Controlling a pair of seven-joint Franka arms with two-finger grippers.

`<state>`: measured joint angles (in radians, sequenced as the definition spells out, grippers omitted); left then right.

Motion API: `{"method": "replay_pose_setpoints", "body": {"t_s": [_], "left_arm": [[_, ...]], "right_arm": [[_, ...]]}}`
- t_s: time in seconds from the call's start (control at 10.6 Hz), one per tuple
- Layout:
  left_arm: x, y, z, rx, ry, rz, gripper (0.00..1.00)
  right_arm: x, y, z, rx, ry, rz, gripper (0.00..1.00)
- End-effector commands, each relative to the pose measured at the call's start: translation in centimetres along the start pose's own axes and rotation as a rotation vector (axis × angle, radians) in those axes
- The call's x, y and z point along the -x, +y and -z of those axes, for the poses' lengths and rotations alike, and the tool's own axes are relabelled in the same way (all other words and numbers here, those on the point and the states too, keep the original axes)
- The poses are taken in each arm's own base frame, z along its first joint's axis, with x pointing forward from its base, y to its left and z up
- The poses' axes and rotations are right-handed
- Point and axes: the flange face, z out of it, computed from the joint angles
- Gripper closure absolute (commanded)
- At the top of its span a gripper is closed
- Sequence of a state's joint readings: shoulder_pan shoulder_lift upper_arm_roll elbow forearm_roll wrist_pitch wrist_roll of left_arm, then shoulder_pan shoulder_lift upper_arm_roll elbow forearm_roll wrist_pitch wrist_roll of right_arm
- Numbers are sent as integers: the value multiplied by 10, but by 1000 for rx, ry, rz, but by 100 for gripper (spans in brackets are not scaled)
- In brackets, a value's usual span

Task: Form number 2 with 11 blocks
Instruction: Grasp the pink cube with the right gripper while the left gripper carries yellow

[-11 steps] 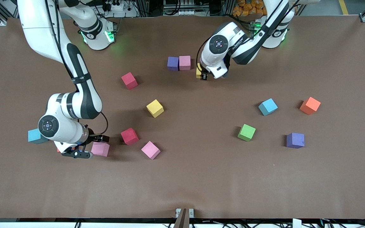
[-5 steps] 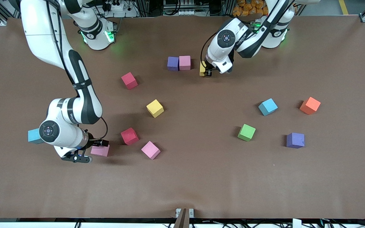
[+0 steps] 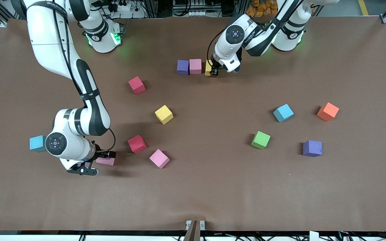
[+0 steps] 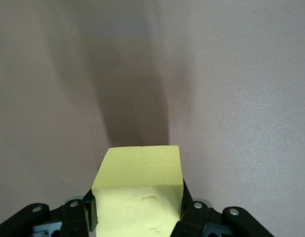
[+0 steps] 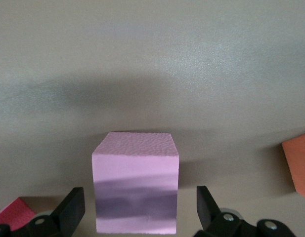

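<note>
The row of blocks that starts the number 2 has a purple block (image 3: pixel 182 67) and a pink block (image 3: pixel 195 66) touching side by side on the tabletop (image 3: pixel 213 187), close to the robots' bases. This row is the landmark for everything else.

A yellow block (image 3: pixel 208 68) sits right beside the pink block of the row, on the side toward the left arm's end. The left gripper (image 3: pixel 215 72) has its jaws closed tight on this yellow block, and in the left wrist view the foam is squeezed between them (image 4: pixel 137 197). I think the step in hand is adding the third block to the row. Next, the block needs to sit flat and snug against the pink one, and then the jaws must let go.

Much nearer to the front camera than the row, toward the right arm's end, lies another pink block (image 3: pixel 106 161). The right gripper (image 3: pixel 95 164) is down around it with its jaws wide open, one on each side, not touching it (image 5: pixel 135 182). Its next move, I think, is to close on it.

The other blocks lie scattered nearer the front camera than the row: two red, a yellow, a third pink, a green, two light blue, two orange and a purple.
</note>
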<state>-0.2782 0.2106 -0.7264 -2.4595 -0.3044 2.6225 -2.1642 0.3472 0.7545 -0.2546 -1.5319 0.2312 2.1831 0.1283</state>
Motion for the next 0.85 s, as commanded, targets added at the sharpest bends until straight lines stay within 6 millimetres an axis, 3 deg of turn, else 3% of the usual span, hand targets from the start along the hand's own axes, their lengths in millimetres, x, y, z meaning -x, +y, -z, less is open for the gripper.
{"method": "replay_pose_setpoints", "body": {"t_s": [0.0, 0.38, 0.75], "left_arm": [[4, -9, -9, -8, -14, -4, 60], [6, -9, -14, -9, -20, -4, 59], [5, -7, -22, -26, -18, 4, 59]], "right_arm": [[-10, 1, -11, -1, 7, -25, 3], [-9, 0, -28, 8, -2, -26, 19], [-10, -3, -26, 6, 2, -30, 44]]}}
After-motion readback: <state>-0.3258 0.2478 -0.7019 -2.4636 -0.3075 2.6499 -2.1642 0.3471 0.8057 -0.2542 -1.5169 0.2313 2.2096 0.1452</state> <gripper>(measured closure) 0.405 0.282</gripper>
